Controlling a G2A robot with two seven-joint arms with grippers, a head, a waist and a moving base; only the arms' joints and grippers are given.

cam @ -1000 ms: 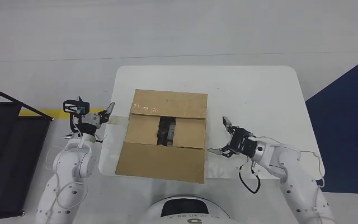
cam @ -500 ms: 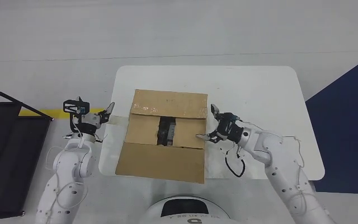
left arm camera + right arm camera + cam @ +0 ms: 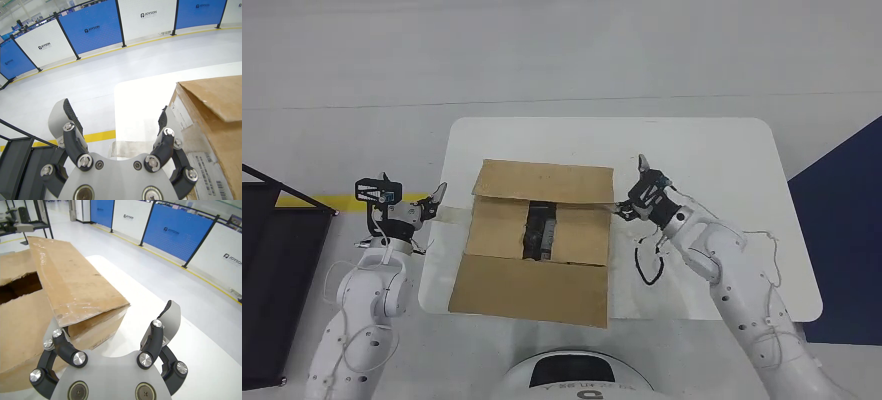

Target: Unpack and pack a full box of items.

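Note:
A brown cardboard box [image 3: 532, 290] stands in the middle of the white table [image 3: 702, 150]. Its top flaps leave a narrow gap [image 3: 540, 232] with dark items inside. My right gripper [image 3: 632, 185] is open at the box's far right corner. In the right wrist view, one finger of the right gripper [image 3: 117, 317] is tucked under the corner of the far flap [image 3: 75, 281], which is tilted up a little. My left gripper [image 3: 412, 208] hangs open and empty by the table's left edge, beside the box's [image 3: 217, 106] left wall.
A black metal rack [image 3: 267, 270] stands on the floor left of the table, close to my left arm. A strip of tape [image 3: 128, 147] sticks to the table's left edge. Bare table [image 3: 151, 291] lies right of and beyond the box.
My right gripper moved from the box's near right side along that side to its far right corner and slipped a finger under the far flap, which has risen slightly. The left arm kept still.

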